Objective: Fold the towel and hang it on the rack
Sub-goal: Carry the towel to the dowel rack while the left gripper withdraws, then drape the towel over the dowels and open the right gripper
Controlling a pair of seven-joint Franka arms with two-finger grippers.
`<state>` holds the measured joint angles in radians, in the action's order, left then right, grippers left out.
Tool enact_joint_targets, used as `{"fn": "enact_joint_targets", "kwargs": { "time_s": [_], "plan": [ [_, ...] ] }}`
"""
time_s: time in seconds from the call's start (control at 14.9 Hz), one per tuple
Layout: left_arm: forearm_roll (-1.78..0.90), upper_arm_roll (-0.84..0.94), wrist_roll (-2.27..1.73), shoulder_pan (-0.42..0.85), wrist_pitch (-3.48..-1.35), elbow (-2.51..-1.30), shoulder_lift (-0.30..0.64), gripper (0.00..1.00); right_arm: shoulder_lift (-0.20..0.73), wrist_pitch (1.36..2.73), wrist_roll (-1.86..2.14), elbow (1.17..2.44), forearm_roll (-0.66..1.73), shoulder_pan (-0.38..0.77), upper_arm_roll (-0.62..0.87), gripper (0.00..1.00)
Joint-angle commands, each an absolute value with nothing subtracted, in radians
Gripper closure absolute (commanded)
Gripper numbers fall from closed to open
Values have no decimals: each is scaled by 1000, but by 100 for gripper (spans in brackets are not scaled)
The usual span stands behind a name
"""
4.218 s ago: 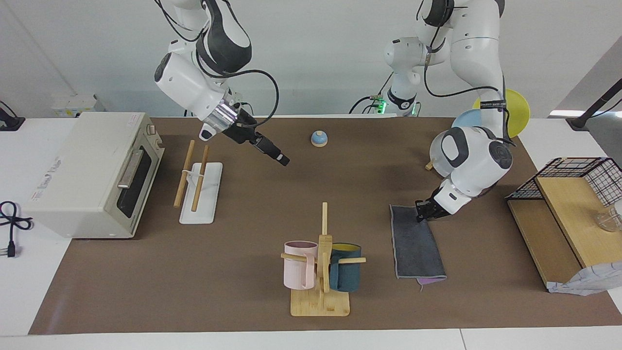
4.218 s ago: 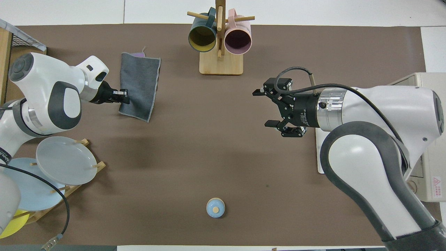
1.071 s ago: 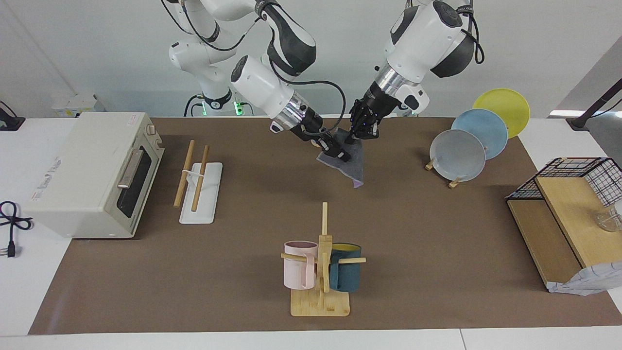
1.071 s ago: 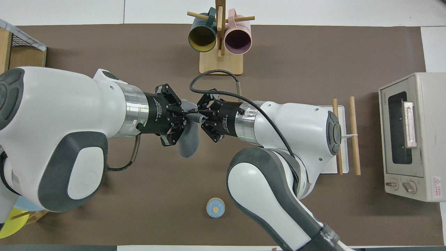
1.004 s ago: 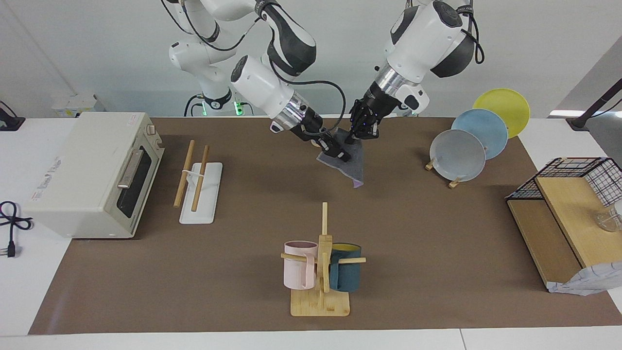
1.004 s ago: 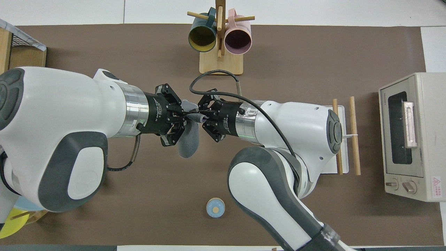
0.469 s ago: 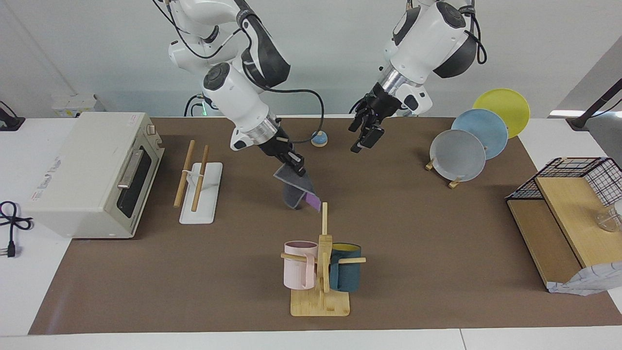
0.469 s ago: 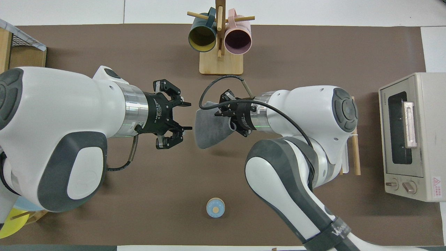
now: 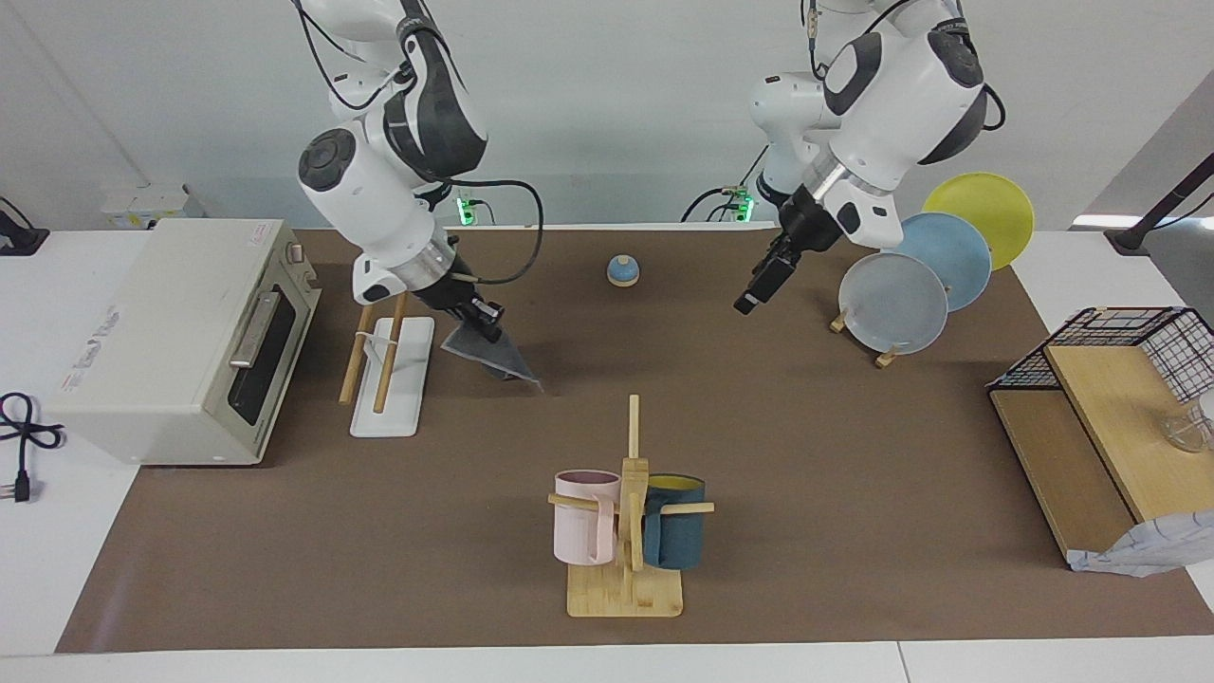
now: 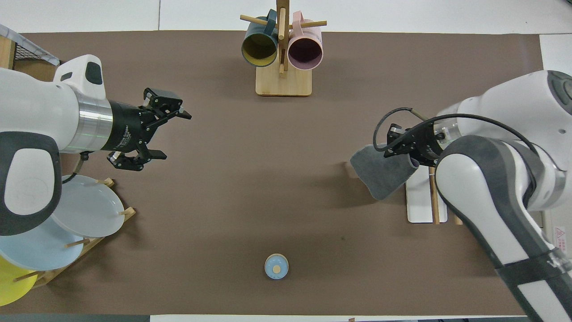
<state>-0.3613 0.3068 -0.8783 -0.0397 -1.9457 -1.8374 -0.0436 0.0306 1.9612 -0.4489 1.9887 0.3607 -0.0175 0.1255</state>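
The towel [image 9: 500, 357], folded with its dark grey face out, hangs in the air from my right gripper [image 9: 487, 329], which is shut on its upper edge. It hangs over the mat right beside the rack [image 9: 383, 366], two wooden rods over a white base. In the overhead view the towel [image 10: 382, 176] overlaps the edge of the rack's base [image 10: 419, 203], and the right arm hides much of the rack. My left gripper [image 9: 747, 301] is raised near the plate stand, open and holding nothing; the overhead view shows the left gripper [image 10: 175, 136] with its fingers spread wide.
A toaster oven [image 9: 180, 332] stands beside the rack at the right arm's end. A mug tree [image 9: 626, 517] with pink and teal mugs is mid-table, farther from the robots. Plates on a stand [image 9: 896, 304], a small blue knob [image 9: 622, 271] and a wire-and-wood shelf [image 9: 1110, 398] are also here.
The left gripper let go of the towel, opened and drew back toward the plates. The right gripper carried the towel alone from mid-table over to the rack.
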Motion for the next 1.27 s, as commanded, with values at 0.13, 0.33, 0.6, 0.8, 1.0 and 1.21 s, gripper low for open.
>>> {"fn": "enact_joint_targets", "kwargs": {
  "time_s": [0.13, 0.33, 0.6, 0.8, 1.0, 1.21],
  "plan": [
    [-168, 308, -550, -98, -1895, -1816, -61, 0, -20, 1912, -158, 2069, 330, -207, 137, 100],
    [-59, 307, -318, -121, -1815, -1731, -25, 0, -32, 1898, -69, 2060, 218, -241, 137, 100],
    [27, 307, -166, -123, -1678, -1626, 21, 0, -43, 1896, 27, 2065, 137, -276, 137, 100],
    [38, 307, -124, -114, -1554, -1583, 28, 0, -46, 1905, 32, 2071, 78, -276, 138, 100],
    [40, 244, -94, -53, -1539, -1582, 11, 0, -46, 1905, 32, 2071, 74, -272, 140, 97],
    [35, 204, -95, -20, -1548, -1609, -20, 0, -44, 1905, 32, 2063, 72, -272, 138, 0]
  ]
}}
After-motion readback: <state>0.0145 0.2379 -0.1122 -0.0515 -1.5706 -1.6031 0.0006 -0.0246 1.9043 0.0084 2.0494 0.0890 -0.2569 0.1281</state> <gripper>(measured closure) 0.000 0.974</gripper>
